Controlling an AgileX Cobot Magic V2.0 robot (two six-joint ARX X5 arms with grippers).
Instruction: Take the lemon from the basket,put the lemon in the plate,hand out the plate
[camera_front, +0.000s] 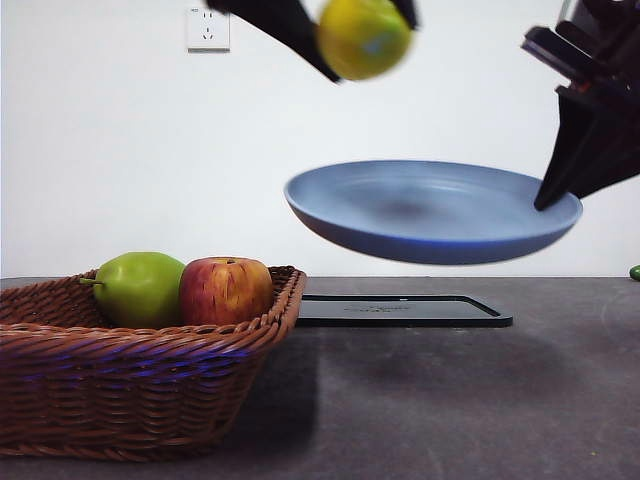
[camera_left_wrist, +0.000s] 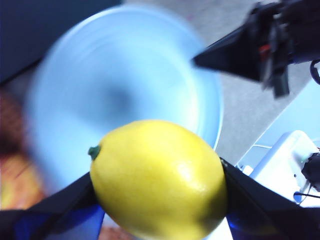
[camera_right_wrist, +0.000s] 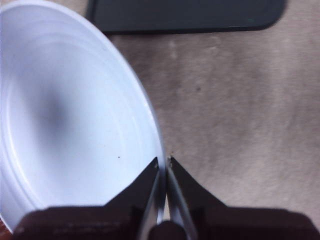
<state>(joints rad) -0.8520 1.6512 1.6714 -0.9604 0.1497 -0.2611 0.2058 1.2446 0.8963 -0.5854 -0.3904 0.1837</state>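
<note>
My left gripper (camera_front: 362, 40) is shut on the yellow lemon (camera_front: 363, 37) and holds it high above the light blue plate (camera_front: 430, 210). In the left wrist view the lemon (camera_left_wrist: 159, 179) sits between my jaws with the blurred plate (camera_left_wrist: 125, 90) below it. My right gripper (camera_front: 548, 200) is shut on the plate's right rim and holds the plate in the air above the table. The right wrist view shows my right gripper (camera_right_wrist: 163, 165) pinching the rim of the plate (camera_right_wrist: 65, 120). The wicker basket (camera_front: 140, 370) stands at the front left.
A green fruit (camera_front: 140, 288) and a red-and-yellow apple (camera_front: 226, 290) lie in the basket. A flat black tray (camera_front: 400, 310) lies on the table under the plate; it also shows in the right wrist view (camera_right_wrist: 185, 15). A wall socket (camera_front: 208, 28) is behind.
</note>
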